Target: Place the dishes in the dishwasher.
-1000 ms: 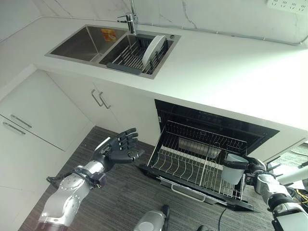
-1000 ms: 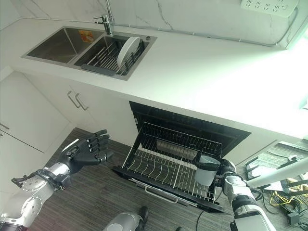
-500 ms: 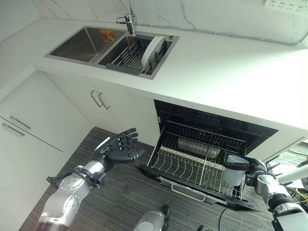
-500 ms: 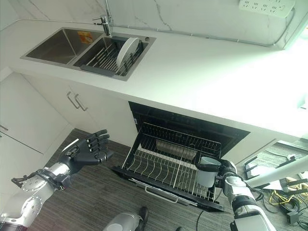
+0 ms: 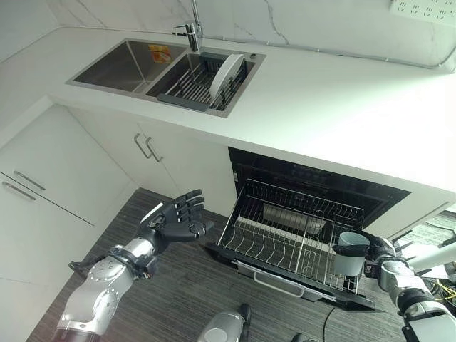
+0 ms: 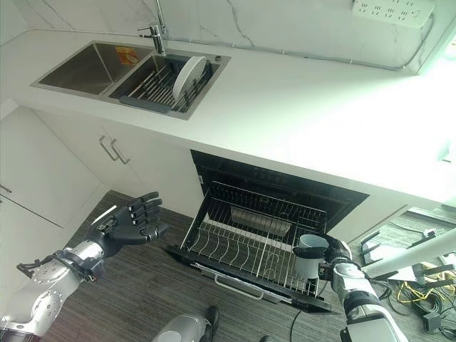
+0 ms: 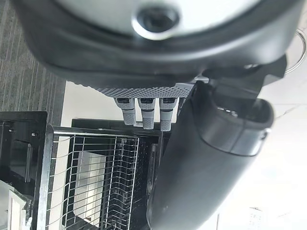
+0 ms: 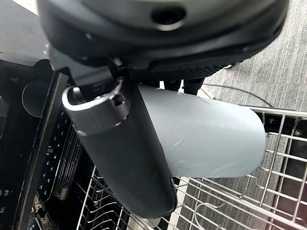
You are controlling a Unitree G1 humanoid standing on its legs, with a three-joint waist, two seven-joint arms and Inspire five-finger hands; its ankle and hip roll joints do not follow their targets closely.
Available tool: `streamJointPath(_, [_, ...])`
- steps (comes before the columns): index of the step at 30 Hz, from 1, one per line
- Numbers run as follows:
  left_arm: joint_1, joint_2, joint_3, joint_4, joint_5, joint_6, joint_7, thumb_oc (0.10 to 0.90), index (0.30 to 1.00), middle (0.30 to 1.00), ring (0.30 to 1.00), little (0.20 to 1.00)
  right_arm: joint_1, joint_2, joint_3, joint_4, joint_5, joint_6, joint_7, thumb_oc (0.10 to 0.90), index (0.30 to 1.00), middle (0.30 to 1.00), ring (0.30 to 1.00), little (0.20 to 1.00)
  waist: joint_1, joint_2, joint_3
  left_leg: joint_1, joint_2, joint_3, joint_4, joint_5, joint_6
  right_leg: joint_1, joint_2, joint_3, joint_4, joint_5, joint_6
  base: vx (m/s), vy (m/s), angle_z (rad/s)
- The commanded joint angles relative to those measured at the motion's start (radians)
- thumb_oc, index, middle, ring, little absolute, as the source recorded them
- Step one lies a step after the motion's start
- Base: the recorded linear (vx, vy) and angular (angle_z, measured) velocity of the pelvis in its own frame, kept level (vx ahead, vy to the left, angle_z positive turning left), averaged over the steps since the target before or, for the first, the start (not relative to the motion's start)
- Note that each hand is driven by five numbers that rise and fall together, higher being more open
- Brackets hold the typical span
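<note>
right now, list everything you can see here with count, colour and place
cup: 1, light grey, upright over the right end of the dishwasher rack
dishwasher rack: 1, metal wire, pulled out below the counter
plate: 1, white, on edge in the sink's drying rack
sink: 1, steel, two basins, in the counter's left part
tap: 1, chrome, behind the sink
counter: 1, white
cabinet handles: 2, metal, below the sink
right robot hand: dark, opening at the cup
left robot hand: dark, open, left of the rack above the floor
</note>
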State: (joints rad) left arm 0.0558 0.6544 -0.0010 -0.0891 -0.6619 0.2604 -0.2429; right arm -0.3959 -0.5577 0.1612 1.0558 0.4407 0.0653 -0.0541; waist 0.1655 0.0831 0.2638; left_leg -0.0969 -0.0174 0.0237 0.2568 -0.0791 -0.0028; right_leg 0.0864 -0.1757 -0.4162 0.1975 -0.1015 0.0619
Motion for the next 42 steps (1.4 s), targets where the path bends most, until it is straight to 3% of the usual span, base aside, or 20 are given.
streamJointPath(1, [-0.044, 0.046, 0.023, -0.123, -0.043, -0.117, 0.014, 0.800, 0.900, 0.900, 0.900, 0.900, -0.057, -0.062, 0.002, -0.075, 0.030, -0.113, -0.030, 0.800, 0.900, 0.900, 0.900, 0.900, -0.008, 0.005, -0.076, -0.011, 0.119, 0.046, 0.043, -0.060, -0.094, -0.099, 0.009, 0.049, 0.102, -0.104, 0.018, 0.00, 0.000, 0.00])
streamJointPath(15, [-0.010, 0.023, 0.041, -0.129, -0.015, -0.126, 0.007, 0.800, 0.900, 0.900, 0.900, 0.900, -0.020, -0.046, -0.011, -0.244, 0.058, -0.135, -0.036, 0.800, 0.900, 0.900, 0.900, 0.900, -0.010, -0.011, -0.085, 0.001, 0.115, 0.036, 0.043, -0.069, -0.089, -0.091, 0.017, 0.059, 0.102, -0.112, 0.015, 0.00, 0.004, -0.02])
streamJointPath(22, [0.002, 0.012, 0.049, -0.132, 0.005, -0.118, -0.007, 0.800, 0.900, 0.900, 0.900, 0.900, 0.002, -0.044, 0.012, -0.263, -0.008, -0.097, -0.038, 0.800, 0.900, 0.900, 0.900, 0.900, -0.010, -0.027, -0.094, 0.009, 0.115, 0.038, 0.043, -0.073, -0.086, -0.085, 0.020, 0.062, 0.102, -0.116, 0.015, 0.01, -0.004, -0.03])
streamJointPath(28, [-0.014, 0.017, 0.039, -0.131, 0.009, -0.099, -0.010, 0.800, 0.900, 0.900, 0.900, 0.900, -0.005, -0.039, 0.032, -0.150, -0.014, -0.001, 0.015, 0.800, 0.900, 0.900, 0.900, 0.900, -0.003, -0.029, -0.097, 0.011, 0.116, 0.037, 0.043, -0.073, -0.084, -0.084, 0.019, 0.061, 0.102, -0.116, 0.016, 0.00, -0.002, -0.01])
streamJointPath(35, [-0.025, 0.013, 0.026, -0.133, 0.016, -0.093, -0.001, 0.800, 0.900, 0.900, 0.900, 0.900, -0.011, -0.030, 0.034, -0.111, -0.007, -0.023, 0.016, 0.800, 0.900, 0.900, 0.900, 0.900, 0.000, -0.028, -0.097, 0.016, 0.116, 0.034, 0.043, -0.076, -0.083, -0.079, 0.018, 0.060, 0.102, -0.117, 0.016, 0.00, 0.000, 0.00])
streamJointPath(42, [-0.006, 0.004, 0.036, -0.142, 0.020, -0.104, -0.005, 0.800, 0.900, 0.900, 0.900, 0.900, 0.003, -0.031, 0.029, -0.228, 0.007, -0.037, -0.019, 0.800, 0.900, 0.900, 0.900, 0.900, -0.008, -0.030, -0.100, 0.019, 0.122, 0.038, 0.043, -0.076, -0.087, -0.075, 0.018, 0.060, 0.102, -0.121, 0.015, 0.00, 0.000, 0.00])
